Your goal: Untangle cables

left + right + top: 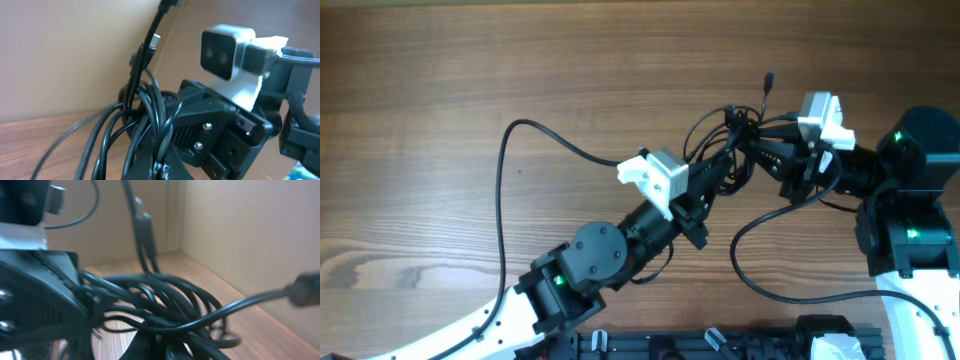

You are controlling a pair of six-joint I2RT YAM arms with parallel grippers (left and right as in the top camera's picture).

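Left pincer [718,168] and right pincer [758,152]: both clamped shut on the cables [730,125], a looped black bunch held between them above the bench [440,70]. Risk: pulling apart while loops interlock would likely tighten the knot or slip a strand free.

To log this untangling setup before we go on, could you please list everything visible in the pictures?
cables: one tangled bunch, thin, black, between the two grippers; two plug ends stick out past the bunch.
table: one, brown wood, under everything.
rail: one, black, along the bottom edge of the overhead view.
arm cables: two, thicker, black, one looping from each arm.
wrist cameras: two, white housings, one on each wrist.
left gripper: one, black, shut on the cables.
right gripper: one, black, shut on the cables from the opposite side.
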